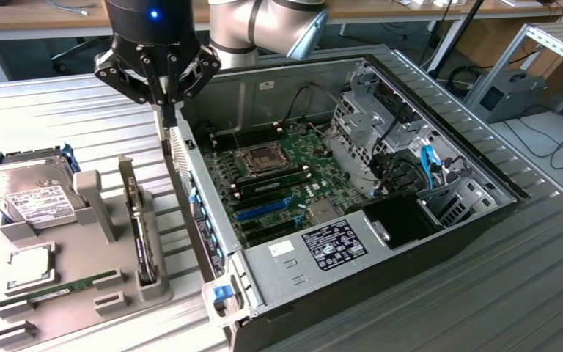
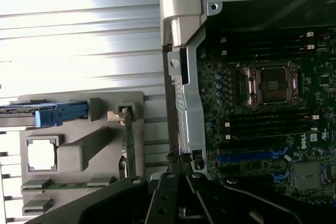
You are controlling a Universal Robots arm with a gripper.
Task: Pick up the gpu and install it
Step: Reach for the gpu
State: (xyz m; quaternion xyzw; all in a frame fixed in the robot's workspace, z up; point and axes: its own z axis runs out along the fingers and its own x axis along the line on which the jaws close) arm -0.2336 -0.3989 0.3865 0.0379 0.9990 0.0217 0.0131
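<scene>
pickup stage, i judge: my gripper (image 1: 169,117), shut and empty, hangs over the case wall (image 1: 190,187); gpu (image 1: 144,246) untouched in its holder (image 1: 78,299), so grasping needs jaws opened.

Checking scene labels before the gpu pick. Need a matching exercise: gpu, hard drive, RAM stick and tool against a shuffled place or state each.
Things
1. gpu
2. hard drive
3. RAM stick
4. tool

Places or states
A. shut, above the side wall of the computer case
B. lying flat at the far end of the grey holder, white label up
C. standing on edge in a slot of the grey holder
D. long, narrow and green, lying flat near the grey holder's front

Pairs: 1-C, 2-B, 3-D, 4-A
</scene>
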